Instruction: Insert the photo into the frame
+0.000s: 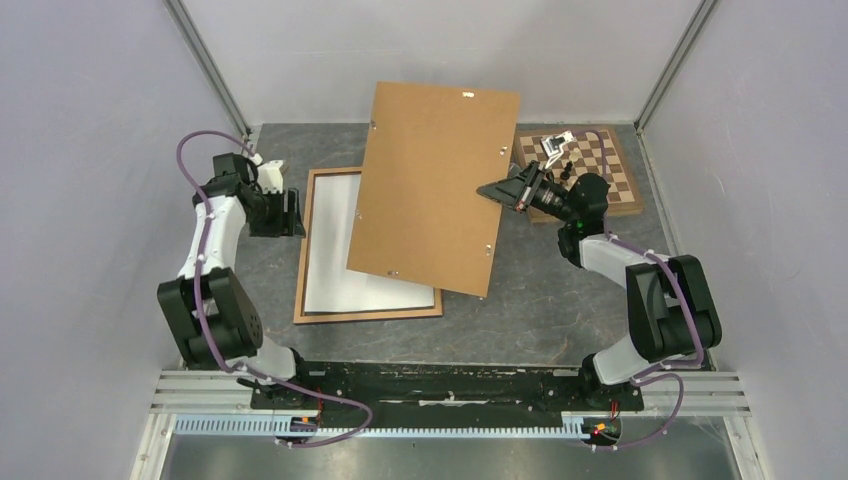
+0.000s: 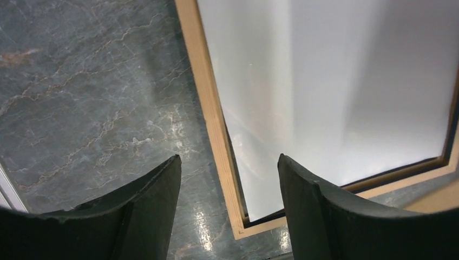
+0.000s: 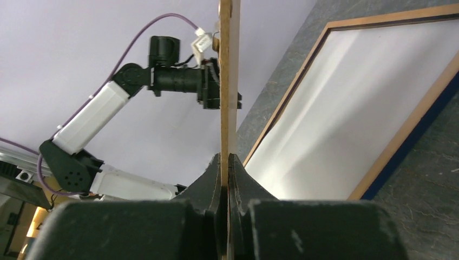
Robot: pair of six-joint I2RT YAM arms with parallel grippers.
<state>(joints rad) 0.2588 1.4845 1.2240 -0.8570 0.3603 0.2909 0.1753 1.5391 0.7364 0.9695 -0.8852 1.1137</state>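
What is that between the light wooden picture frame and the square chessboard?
A large plain brown fibreboard panel, pinched at its edge by the right hand and overlapping the right side of the frame; the top view shows it.

left arm (image 1: 205,245) and right arm (image 1: 612,256), white link covers, black joint housings, 1 purple cable (image 1: 208,133) looped along each, black curved fingers (image 2: 143,214)

we see the frame (image 1: 307,250) flat on the tabletop, left of centre, wood face up; the photo (image 1: 335,260) lies inside, white reverse up.
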